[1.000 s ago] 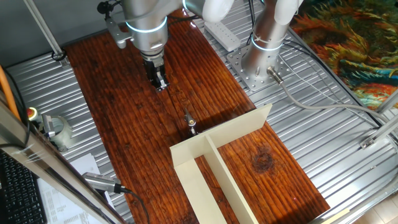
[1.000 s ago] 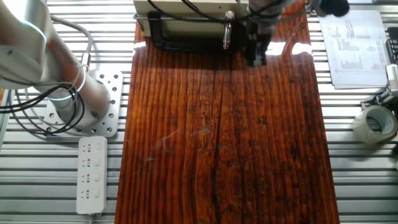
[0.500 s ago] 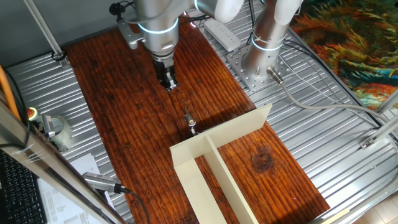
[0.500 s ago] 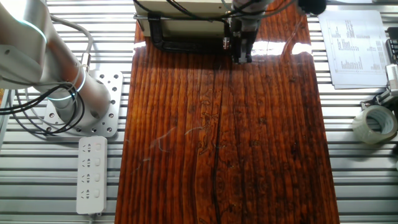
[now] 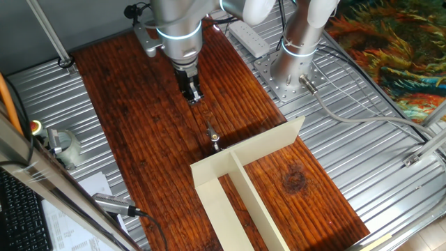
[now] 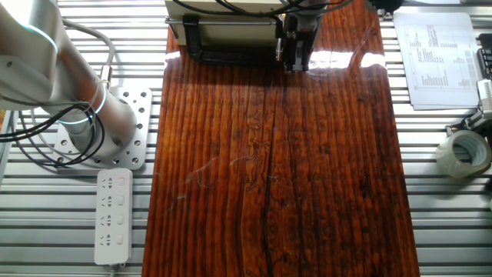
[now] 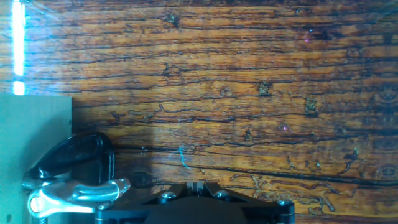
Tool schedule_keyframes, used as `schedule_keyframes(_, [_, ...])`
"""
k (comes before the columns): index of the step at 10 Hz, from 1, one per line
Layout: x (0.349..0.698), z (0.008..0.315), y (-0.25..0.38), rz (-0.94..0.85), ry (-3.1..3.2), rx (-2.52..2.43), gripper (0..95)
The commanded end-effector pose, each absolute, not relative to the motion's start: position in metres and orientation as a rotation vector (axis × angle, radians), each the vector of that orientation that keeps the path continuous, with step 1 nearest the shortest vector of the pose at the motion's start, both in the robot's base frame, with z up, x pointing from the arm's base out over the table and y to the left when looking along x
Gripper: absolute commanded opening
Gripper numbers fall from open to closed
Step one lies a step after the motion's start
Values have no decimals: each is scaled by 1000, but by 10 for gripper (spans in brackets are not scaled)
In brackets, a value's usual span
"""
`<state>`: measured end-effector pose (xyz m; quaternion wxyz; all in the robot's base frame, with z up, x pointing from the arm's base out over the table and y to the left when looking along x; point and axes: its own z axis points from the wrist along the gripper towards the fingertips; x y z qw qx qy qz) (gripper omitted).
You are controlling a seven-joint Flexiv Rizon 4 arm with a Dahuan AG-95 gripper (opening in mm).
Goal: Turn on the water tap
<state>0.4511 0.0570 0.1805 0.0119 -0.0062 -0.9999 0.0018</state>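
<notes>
The water tap [image 5: 212, 137] is a tiny silver stem with a thin lever, standing on the wooden board just behind the cream divider walls [image 5: 259, 148]. In the hand view its silver lever [image 7: 74, 194] shows at the bottom left, held in a black C-clamp [image 7: 71, 154]. My gripper [image 5: 194, 97] hangs above the board, a short way behind the tap and apart from it. Its fingers are together and hold nothing. In the other fixed view the gripper [image 6: 296, 68] is right beside the clamp [image 6: 223, 54] and largely hides the tap. In the hand view the fingertips [image 7: 196, 185] meet at the bottom edge.
The cream divider [image 7: 31, 143] stands right in front of the tap. The arm's base [image 5: 296, 66] is bolted beside the board. A white power strip [image 6: 113, 215], a tape roll [image 6: 463, 152] and printed sheets [image 6: 438, 54] lie on the metal table around the wooden board [image 6: 277, 169].
The gripper has moved across the board towards the tap and the clamp, most of it in the first half second. Its fingers stay together. The tap has not moved.
</notes>
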Motion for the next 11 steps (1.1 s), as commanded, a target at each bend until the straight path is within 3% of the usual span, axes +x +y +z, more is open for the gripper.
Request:
schedule_keyframes(1, [451,181,57,8,-3105,-20,0])
schedule_keyframes(11, [449,179,55,13,-3098,20,0])
